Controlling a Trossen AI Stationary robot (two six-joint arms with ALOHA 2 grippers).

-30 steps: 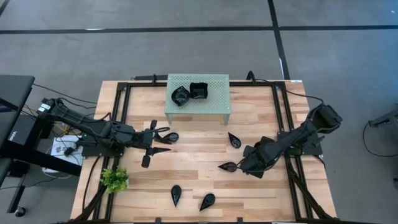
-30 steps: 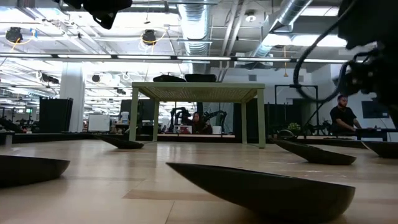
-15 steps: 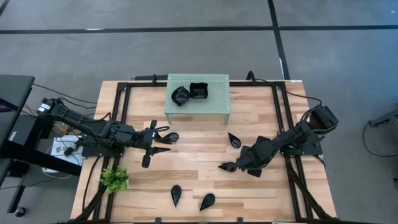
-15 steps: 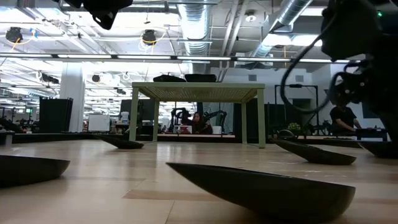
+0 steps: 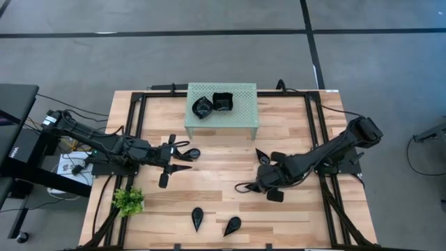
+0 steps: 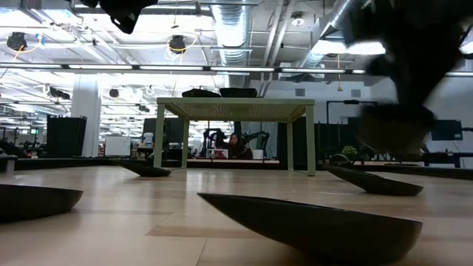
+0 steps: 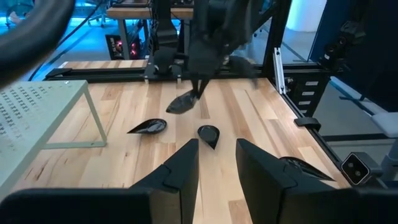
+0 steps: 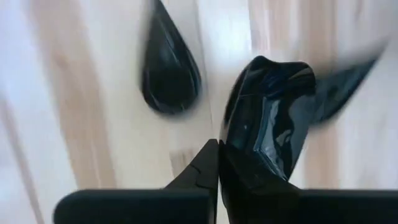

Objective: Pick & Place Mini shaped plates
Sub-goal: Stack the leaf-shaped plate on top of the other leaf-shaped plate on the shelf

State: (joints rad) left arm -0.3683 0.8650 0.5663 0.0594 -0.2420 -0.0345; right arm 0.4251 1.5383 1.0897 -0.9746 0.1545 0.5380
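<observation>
While the left gripper [image 5: 182, 158] waits with parted fingers at centre-left, a teardrop plate [image 8: 270, 118] is pinched in the closed right gripper [image 5: 259, 184] at centre-right, so the mint-green rack [image 5: 240, 122] lies toward the upper left of it.

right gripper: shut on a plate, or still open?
Shut on a plate. In the right wrist view the right gripper has its fingers pressed together on the rim of a teardrop plate.

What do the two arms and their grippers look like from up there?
Both arms are dark, jointed and slender, with black cables trailing from their bases. The left gripper ends in two flat black tapered fingers; the right gripper is equally black, its fingers smooth and wedge-shaped.
</observation>
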